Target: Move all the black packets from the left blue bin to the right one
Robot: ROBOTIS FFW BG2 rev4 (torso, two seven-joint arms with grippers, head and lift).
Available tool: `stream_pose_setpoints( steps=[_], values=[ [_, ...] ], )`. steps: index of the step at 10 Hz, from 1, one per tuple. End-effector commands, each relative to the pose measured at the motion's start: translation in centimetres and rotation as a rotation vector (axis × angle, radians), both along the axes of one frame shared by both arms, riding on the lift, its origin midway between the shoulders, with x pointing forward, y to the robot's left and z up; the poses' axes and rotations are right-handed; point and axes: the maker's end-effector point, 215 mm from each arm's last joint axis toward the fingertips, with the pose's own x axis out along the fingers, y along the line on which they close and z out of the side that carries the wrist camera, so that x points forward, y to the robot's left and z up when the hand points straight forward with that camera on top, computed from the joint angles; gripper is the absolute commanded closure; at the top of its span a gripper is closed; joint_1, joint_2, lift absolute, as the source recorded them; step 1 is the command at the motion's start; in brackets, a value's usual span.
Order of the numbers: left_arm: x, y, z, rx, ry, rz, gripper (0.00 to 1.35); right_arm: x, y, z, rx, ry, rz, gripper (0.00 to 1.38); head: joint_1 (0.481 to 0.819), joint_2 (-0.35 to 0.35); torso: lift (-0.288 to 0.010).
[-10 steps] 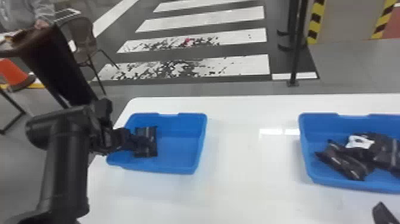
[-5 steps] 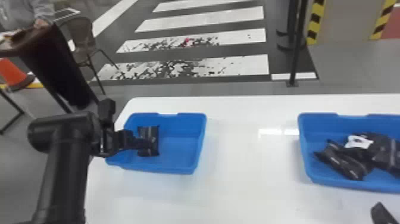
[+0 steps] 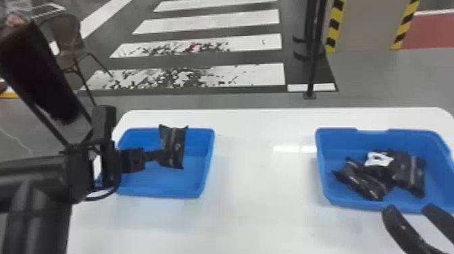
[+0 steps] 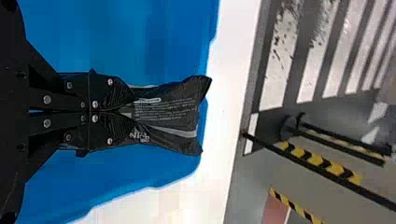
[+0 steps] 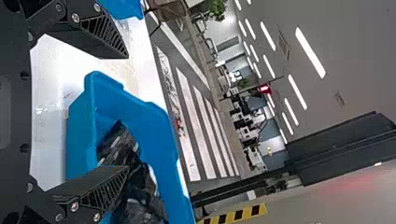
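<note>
One white worktop, two blue bins on it. Right blue bin is toward the worktop's far right corner, left blue bin toward its far left corner. Two arms in play.

Left arm bent at the left edge of the head view, its end about level and pointing right; left gripper is over the left bin, past that bin's left edge. Right gripper is by the right bin's near edge, pointing toward the bin.

Black packets: one in the left gripper, a pile in the right bin. Pile overlaps itself, exact count can't be told; one white patch shows on it. Held packet is roughly upright over the left bin, top end across the far rim in the head view.

Left wrist view: left gripper has its fingers narrow, pinching one end of that packet, rest sticking out past the fingertips. Right wrist view: right gripper has fingers wide apart, pile beyond the fingertips.
</note>
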Motion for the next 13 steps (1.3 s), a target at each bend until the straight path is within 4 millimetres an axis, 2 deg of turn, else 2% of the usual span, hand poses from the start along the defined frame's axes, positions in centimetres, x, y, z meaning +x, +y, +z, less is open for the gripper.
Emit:
stream_pose_setpoints(
  steps=[1, 2, 3, 4, 6, 8, 10, 12, 13],
  values=[
    [-1.2, -6.7, 2.8, -0.047, -0.091, -0.132, 1.21, 1.2, 2.0, 2.0, 0.062, -0.03, 0.035, 0.19, 0.695, 0.157, -0.137],
    [-2.2, -12.7, 4.0, -0.127, -0.133, -0.24, 1.21, 1.8, 3.4, 3.5, 0.097, -0.052, 0.063, 0.19, 0.695, 0.143, -0.137],
    [-2.8, -16.3, 5.1, -0.166, -0.154, -0.302, 1.21, 2.4, 5.0, 4.7, 0.136, -0.071, 0.097, 0.19, 0.695, 0.095, -0.137],
    [-3.9, -21.3, 6.1, -0.238, -0.173, -0.402, 1.21, 3.1, 7.0, 5.3, 0.191, -0.075, 0.139, 0.19, 0.695, 0.043, -0.137],
    [-5.9, -27.6, 7.1, -0.306, -0.169, -0.534, 1.21, 4.2, 10.0, 7.2, 0.26, -0.1, 0.212, 0.19, 0.695, -0.028, -0.137],
    [-7.4, -31.5, 8.0, -0.346, -0.167, -0.62, 1.21, 5.1, 10.8, 8.1, 0.283, -0.114, 0.231, 0.19, 0.695, -0.069, -0.137],
    [-8.4, -33.7, 8.5, -0.372, -0.161, -0.669, 1.21, 6.4, 10.6, 8.1, 0.281, -0.118, 0.225, 0.2, 0.695, -0.116, -0.137],
    [-9.3, -34.9, 8.6, -0.392, -0.153, -0.699, 1.21, 6.7, 10.8, 8.7, 0.282, -0.126, 0.237, 0.32, 0.695, -0.148, -0.137],
    [-9.5, -35.2, 8.7, -0.398, -0.149, -0.704, 1.21, 6.5, 11.6, 9.0, 0.307, -0.122, 0.252, 0.47, 0.695, -0.156, -0.137]
  ],
)
